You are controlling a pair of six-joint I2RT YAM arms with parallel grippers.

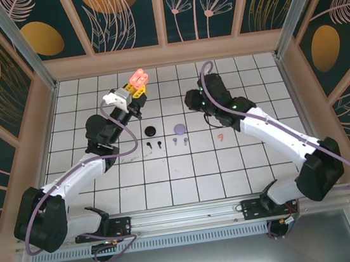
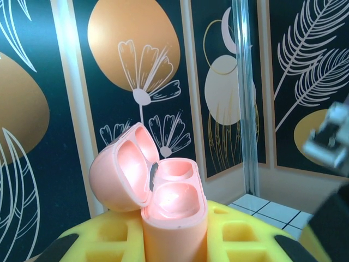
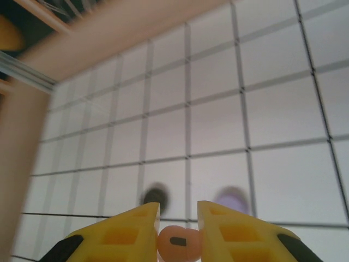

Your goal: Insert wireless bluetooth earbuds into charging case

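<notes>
My left gripper [image 1: 136, 92] is shut on a coral-pink charging case [image 2: 175, 221] and holds it upright above the far part of the table. The case's lid [image 2: 121, 170] is swung open to the left, and both wells are empty. My right gripper [image 1: 192, 98] hangs just right of the case, shut on a coral-pink earbud [image 3: 178, 245] pinched between its yellow fingers [image 3: 128, 232]. A second coral-pink earbud [image 1: 220, 137] lies on the table. Two black earbuds [image 1: 154, 145] and two lilac earbuds [image 1: 180, 142] lie in a row at mid-table.
A black case [image 1: 151, 131] and a lilac case [image 1: 179, 129] sit shut on the white gridded table [image 1: 187, 174], just behind the row of earbuds. They appear blurred below the right gripper as the black case [image 3: 156, 195] and lilac case [image 3: 232, 196]. Painted walls enclose the table.
</notes>
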